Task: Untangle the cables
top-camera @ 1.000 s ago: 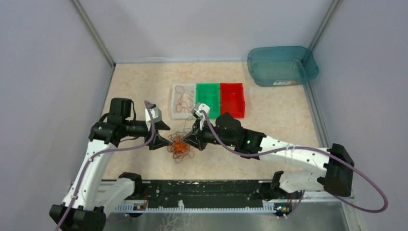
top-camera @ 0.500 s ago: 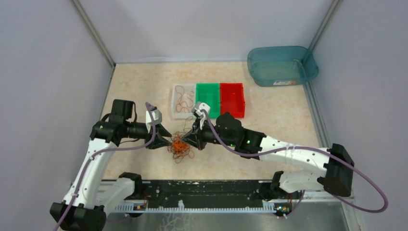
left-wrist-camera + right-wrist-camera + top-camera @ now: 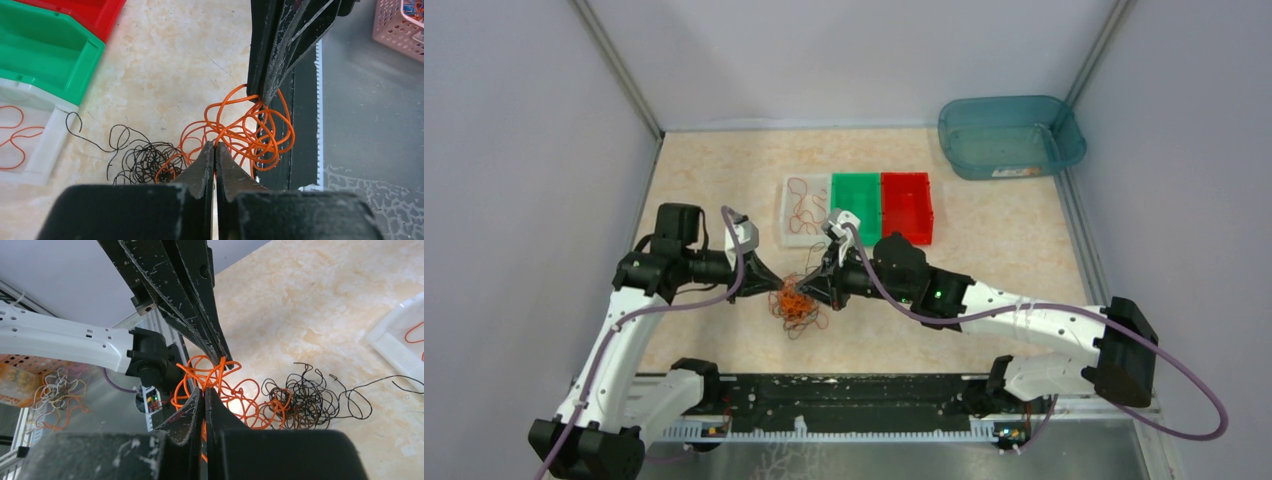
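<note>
- Two grippers meet almost tip to tip well above the table (image 3: pixel 984 240), on the near side of the bins.
- Left gripper (image 3: pixel 774 286): its jaws are pressed together and pinch a loop of the orange cables (image 3: pixel 794 300) at the very tip.
- Right gripper (image 3: pixel 811 291): its jaws are also pressed together, and orange loops gather at its tip, as the left wrist view shows.
- The orange cables make one curly bundle between the two tips.
- The black cables (image 3: pixel 145 160) lie just beside this bundle and are tangled with it at its edge. One black end runs toward the white bin (image 3: pixel 804 241).
- The white bin holds a few loose orange wires (image 3: pixel 804 205). The green bin (image 3: pixel 856 195) and the red bin (image 3: pixel 907 200) stand in one row with it, side by side.
- The teal tub (image 3: pixel 1009 165) is well apart, at the far right corner.
</note>
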You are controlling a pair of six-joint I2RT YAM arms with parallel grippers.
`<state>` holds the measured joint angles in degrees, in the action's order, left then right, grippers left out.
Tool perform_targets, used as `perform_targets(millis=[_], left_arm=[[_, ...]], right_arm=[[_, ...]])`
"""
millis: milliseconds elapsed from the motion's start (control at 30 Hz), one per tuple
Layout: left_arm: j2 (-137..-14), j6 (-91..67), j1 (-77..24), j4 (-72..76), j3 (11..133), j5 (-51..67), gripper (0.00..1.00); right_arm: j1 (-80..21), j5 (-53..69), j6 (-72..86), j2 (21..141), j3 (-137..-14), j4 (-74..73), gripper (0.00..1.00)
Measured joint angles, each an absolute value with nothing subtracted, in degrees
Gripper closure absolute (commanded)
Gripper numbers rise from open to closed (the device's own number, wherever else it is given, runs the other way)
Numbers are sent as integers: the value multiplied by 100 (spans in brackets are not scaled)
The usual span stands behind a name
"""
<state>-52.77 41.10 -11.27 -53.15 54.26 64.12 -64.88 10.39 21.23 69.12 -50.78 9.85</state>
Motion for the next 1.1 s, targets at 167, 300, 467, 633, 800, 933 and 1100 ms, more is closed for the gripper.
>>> perform_targets(millis=[167,300,467,633,800,933,1100], left_arm=[[-5249,4025,-1127,-5135,5454,6248,100],[-5015,3924,-1127,-4862,5594,5817,100],[-4619,3813,-1127,-4451,5865,5500,100],[-4556,3636,-1127,-4128,6261,5341,100],[-4560,3514,-1127,-3938,6436,5299,100],[-4569,3444,-1127,-3896,6523,5288,100],[-4665,3312,-1127,-3837,7019,5330,100]], right_arm=[[-6488,943,2130,6910,-5076,1037,100],[-6486,679,2128,6746,-4869,989,99],[-6486,329,2134,6285,-4303,764,100],[-6486,56,2215,5935,-3968,541,100],[-6486,-134,2233,5664,-3927,432,90],[-6486,-279,2220,5603,-3927,351,52],[-6486,-517,2056,5642,-4104,156,37]])
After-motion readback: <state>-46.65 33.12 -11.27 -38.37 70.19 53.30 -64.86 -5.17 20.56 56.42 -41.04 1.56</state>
